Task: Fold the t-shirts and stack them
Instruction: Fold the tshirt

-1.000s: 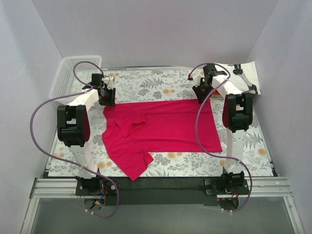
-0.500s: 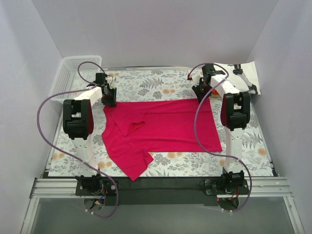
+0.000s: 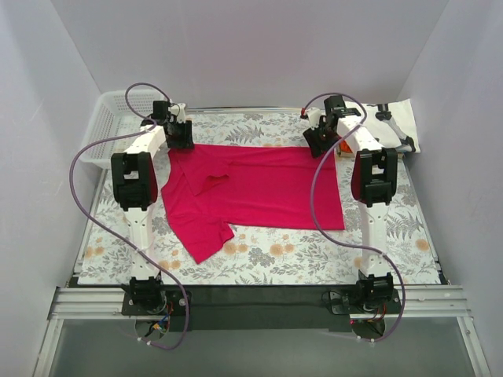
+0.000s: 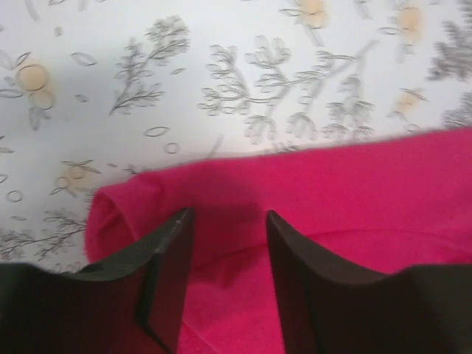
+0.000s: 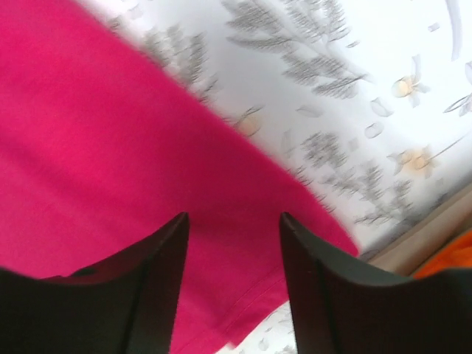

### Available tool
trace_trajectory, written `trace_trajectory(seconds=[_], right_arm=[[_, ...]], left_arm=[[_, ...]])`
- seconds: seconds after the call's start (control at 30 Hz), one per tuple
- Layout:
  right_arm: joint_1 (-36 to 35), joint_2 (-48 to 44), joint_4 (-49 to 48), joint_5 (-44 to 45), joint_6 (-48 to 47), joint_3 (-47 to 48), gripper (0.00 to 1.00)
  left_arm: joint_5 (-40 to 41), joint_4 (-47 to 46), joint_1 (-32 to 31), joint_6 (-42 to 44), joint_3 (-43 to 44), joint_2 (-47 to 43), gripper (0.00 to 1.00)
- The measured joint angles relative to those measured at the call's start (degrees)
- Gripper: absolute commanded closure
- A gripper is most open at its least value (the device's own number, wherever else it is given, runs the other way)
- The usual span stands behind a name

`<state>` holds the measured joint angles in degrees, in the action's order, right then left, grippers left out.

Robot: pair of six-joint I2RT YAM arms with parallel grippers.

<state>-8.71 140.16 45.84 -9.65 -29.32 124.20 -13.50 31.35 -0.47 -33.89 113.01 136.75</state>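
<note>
I judge the job well along. The crimson-pink t-shirt lies spread flat across the middle of the table, its length running left to right, one sleeve sticking out toward the near left. I see no finished fold in it, though a small flap of cloth lies turned over near its left end.

My left gripper sits at the shirt's far left corner and my right gripper at its far right corner. In both wrist views my fingers stand spread, with pink cloth showing in the gap below them, and I see nothing pinched on either side. The far left corner is rolled up a little just beyond my left fingertips.

There is a stack at the far right of the table. A scrap of the orange t-shirt shows just past the far right corner, and a white cloth with black marks lies at the far right edge, likely the printed shirt. Both look folded. The mesh basket stands at the far left. So only the pink shirt is left to fold, then stack
</note>
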Motion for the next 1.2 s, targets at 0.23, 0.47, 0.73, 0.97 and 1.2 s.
trace_trajectory(seconds=[0.23, 0.47, 0.73, 0.97, 1.2], right_arm=[[-0.44, -22.62, 0.46, -6.36, -3.17, -21.07, 0.44], [-1.97, -49.0, 0.2, -7.65, -9.42, -43.17, 0.56], [-5.51, -53.7, 1.66, -2.21, -14.36, -66.25, 0.65], [-6.49, -59.34, -0.17, 2.12, -16.39, -73.81, 0.66], [-6.78, -58.77, -4.61, 5.09, -17.35, -77.05, 0.65]], left_arm=[[-13.79, 1.29, 0.35, 1.53, -15.54, -19.58, 0.45], [-21.4, 2.62, 0.24, 9.75, -34.82, -51.04, 0.52], [-22.53, 9.44, 3.91, 17.77, -50.93, -54.1, 0.54], [-21.97, 11.91, 4.28, 20.81, -53.46, -54.07, 0.52], [-19.67, 12.46, 4.28, 24.83, -57.22, -54.14, 0.51]])
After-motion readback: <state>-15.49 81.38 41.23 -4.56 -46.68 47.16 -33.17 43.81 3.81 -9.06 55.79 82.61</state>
